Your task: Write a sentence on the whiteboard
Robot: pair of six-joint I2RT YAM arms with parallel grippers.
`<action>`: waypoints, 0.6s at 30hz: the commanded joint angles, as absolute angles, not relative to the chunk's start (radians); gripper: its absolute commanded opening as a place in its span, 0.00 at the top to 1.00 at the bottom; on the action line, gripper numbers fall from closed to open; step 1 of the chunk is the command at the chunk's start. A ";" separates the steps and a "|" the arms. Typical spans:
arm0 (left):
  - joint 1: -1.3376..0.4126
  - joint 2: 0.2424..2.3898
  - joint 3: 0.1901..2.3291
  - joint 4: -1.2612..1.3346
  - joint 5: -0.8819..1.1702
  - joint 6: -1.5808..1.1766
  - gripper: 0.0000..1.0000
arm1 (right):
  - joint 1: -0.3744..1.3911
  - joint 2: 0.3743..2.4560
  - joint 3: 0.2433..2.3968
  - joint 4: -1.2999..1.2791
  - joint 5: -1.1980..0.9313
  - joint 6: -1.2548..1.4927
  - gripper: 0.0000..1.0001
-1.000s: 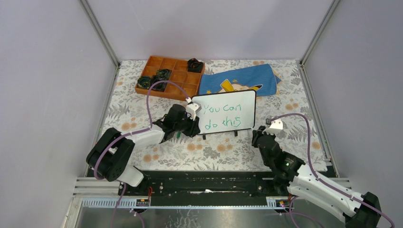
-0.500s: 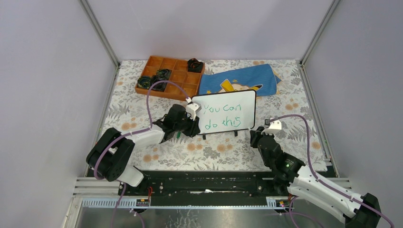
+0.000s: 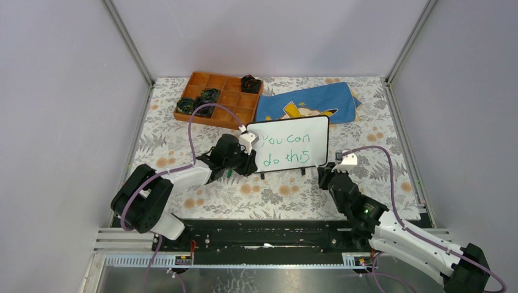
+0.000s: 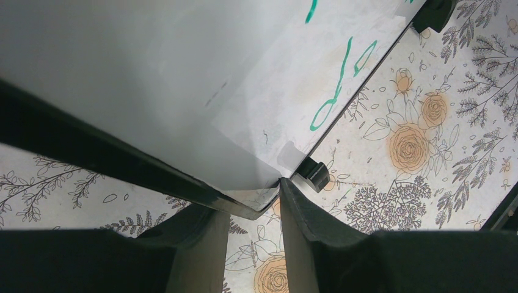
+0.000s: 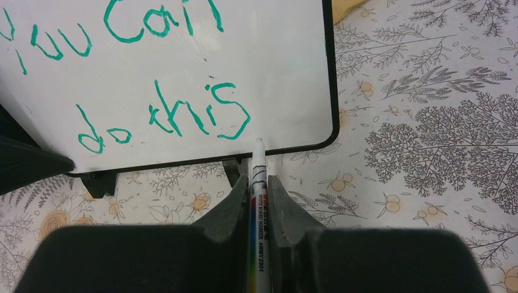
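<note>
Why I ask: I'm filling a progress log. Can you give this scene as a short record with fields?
board: whiteboard standing on its feet
writing: sentence "You can do this", green, two lines
left hand: shut on whiteboard's lower corner
right hand: shut on marker, tip just below "this"

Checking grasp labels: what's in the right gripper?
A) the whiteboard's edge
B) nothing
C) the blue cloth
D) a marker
D: the right wrist view shows the right gripper shut on a marker, whose tip points at the lower edge of the whiteboard.
</note>
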State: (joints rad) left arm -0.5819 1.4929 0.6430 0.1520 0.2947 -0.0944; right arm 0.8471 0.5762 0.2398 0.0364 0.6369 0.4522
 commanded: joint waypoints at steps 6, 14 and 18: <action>-0.589 1.485 0.646 0.140 0.265 -0.085 0.60 | 0.840 0.604 0.240 0.126 0.656 0.440 1.00; -0.589 1.487 0.647 0.140 0.261 -0.087 0.60 | 0.838 0.688 0.232 0.197 0.686 0.443 1.00; -0.589 1.486 0.647 0.140 0.261 -0.087 0.60 | 0.838 0.729 0.229 0.248 0.704 0.443 1.00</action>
